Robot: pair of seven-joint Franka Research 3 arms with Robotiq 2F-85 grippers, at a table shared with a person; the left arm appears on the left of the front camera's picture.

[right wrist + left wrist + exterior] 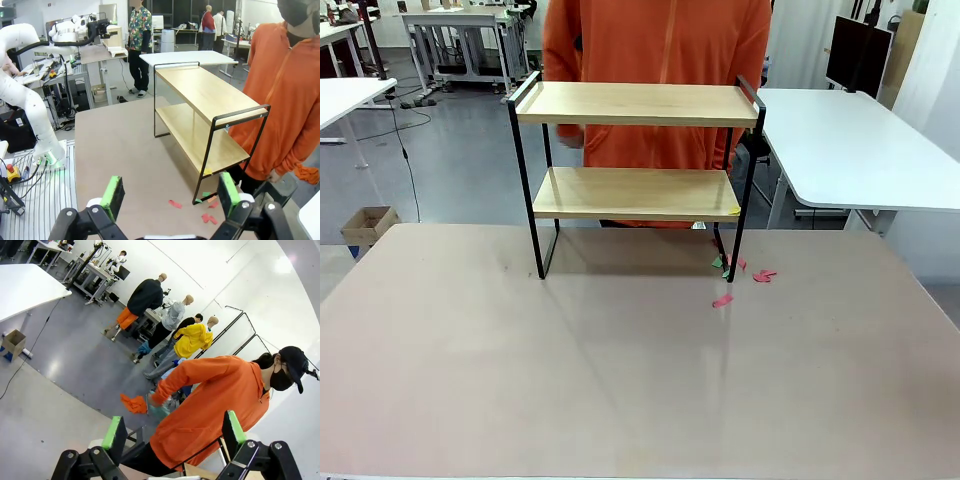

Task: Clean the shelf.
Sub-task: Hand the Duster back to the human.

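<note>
Shelf (636,150): pale wood boards, thin black frame. Left claw (174,432), right claw (170,195) wide apart, empty.

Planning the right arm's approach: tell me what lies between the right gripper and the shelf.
In the right wrist view, paper scraps on the table lie between the right gripper and the shelf.

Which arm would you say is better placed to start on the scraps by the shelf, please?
Probably the right. Its open hand has the paper scraps beside the shelf in view, while the left hand, also open, faces the person.
</note>
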